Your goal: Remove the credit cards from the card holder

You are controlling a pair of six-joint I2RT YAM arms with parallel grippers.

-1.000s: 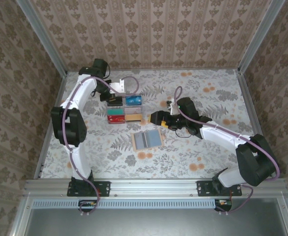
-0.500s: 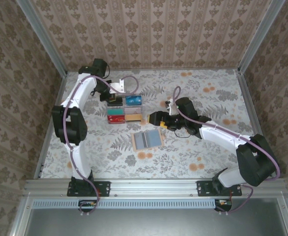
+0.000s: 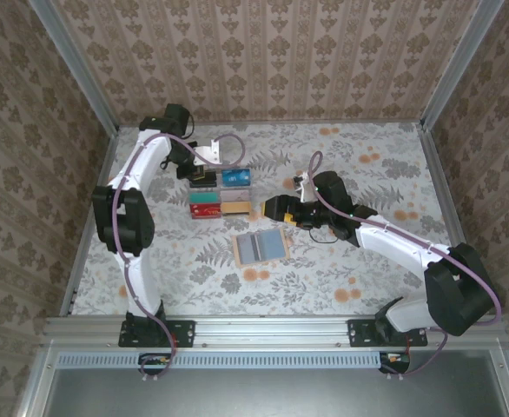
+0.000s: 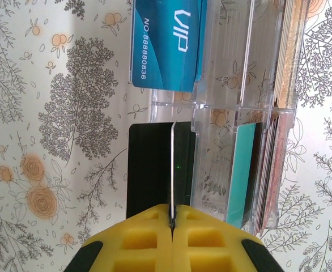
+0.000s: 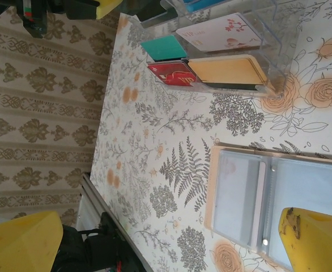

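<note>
The card holder (image 3: 261,248) is lying open and flat on the floral surface (image 3: 367,261), nearest the arm bases, its blue-grey inner panel facing up inside a tan border. Just past its far edge the right gripper (image 3: 269,209) is hanging above the surface and is not touching the holder. In the right wrist view its yellow fingers (image 5: 18,243) are standing wide apart with nothing between them, and the holder is showing close to the lower right finger. Beyond the holder a clear tray (image 4: 234,68) is sitting on the surface, with credit cards lying in its compartments. A tan-orange card (image 5: 228,69) and a red card (image 5: 171,72) are lying nearest the holder. A teal card (image 5: 163,47) and a pale flowered card (image 5: 220,31) are lying behind them. Farthest out, a blue card (image 4: 166,45) is lying in one compartment and a black card (image 4: 149,170) beside it. The left gripper (image 4: 171,220) is hovering over the black card, well apart from the holder. Its yellow pads are pressing together on a thin card (image 4: 171,164) that is showing edge-on, so its colour cannot be told.
</note>
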